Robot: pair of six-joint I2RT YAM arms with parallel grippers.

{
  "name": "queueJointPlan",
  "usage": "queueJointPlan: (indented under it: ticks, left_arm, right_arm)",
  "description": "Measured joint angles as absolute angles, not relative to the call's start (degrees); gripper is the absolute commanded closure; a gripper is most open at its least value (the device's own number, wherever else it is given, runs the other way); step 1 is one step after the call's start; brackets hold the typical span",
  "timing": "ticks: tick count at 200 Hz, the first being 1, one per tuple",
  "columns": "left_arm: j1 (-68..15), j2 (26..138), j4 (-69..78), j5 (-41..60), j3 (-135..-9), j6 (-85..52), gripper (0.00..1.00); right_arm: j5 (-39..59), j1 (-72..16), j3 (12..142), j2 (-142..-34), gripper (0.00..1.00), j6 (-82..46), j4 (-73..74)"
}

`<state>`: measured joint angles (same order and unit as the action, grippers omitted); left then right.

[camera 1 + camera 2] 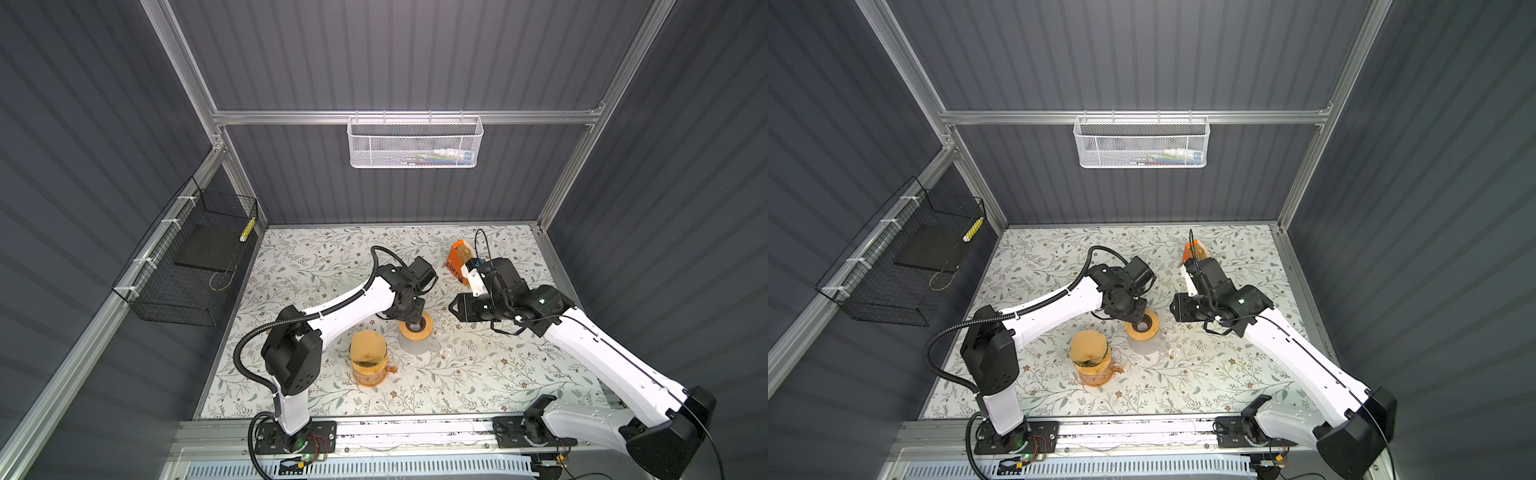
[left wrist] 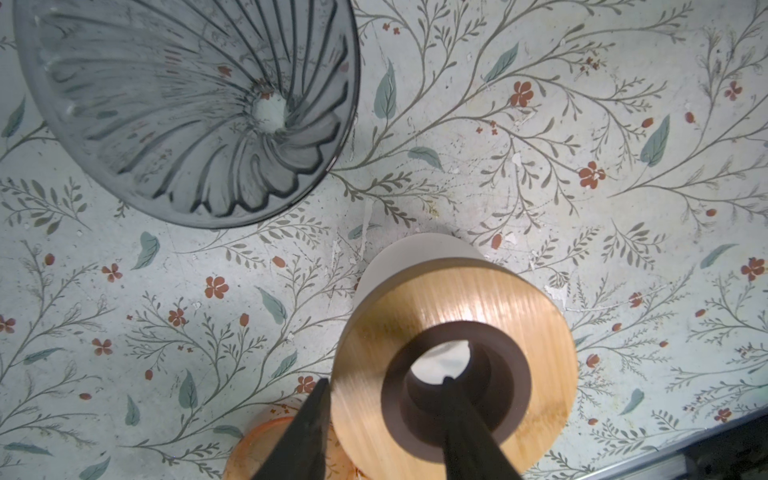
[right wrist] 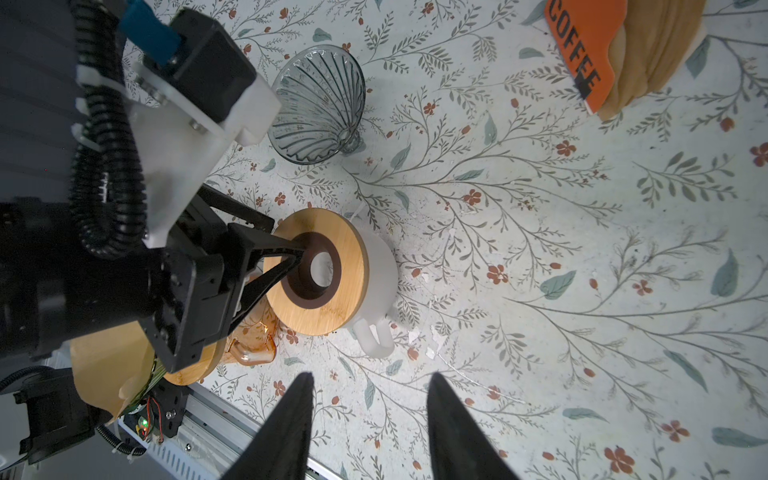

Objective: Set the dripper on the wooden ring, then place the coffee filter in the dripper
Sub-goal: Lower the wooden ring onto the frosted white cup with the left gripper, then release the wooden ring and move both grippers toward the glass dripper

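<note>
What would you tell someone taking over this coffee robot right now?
Left gripper: jaws straddle the wooden ring on the white mug, one finger in its hole; grip unclear.
Right gripper: open, empty, above the table.
Grey glass dripper: upright on the table, empty.
Spare filters: stacked in the orange COFFEE holder.
One brown filter sits on the amber glass vessel.
Done: no filter in the grey dripper yet.
Left: pick a filter, seat it in the dripper.

Lidded mug (image 1: 415, 328) mid-table — filter-draped mug (image 1: 369, 361) front-left, filter box (image 1: 459, 259) behind-right.
</note>
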<state>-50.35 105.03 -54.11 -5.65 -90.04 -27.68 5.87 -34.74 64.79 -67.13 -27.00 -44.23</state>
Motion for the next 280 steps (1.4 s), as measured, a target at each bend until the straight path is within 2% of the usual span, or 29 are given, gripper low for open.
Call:
queueJointPlan:
  ticks: [103,181,280]
  left_arm:
    - [-49.01,98.85,-50.35,-6.0,-93.12,-27.73,0.55]
    - [-34.87,91.57,-42.54,-1.26,-88.64,-28.73,0.54]
    - [-24.12,88.29,-36.34,9.15,-80.79,-28.77,0.54]
  right_arm:
    - [5.58,-34.52,69.95,-70.81,0.52,-26.39,-44.16]
    - [5.45,-33.54,77.23,-84.71,0.51,-25.3,-39.46]
    - [10.0,-33.47,82.59,-104.92,0.54,-26.98,-33.36]
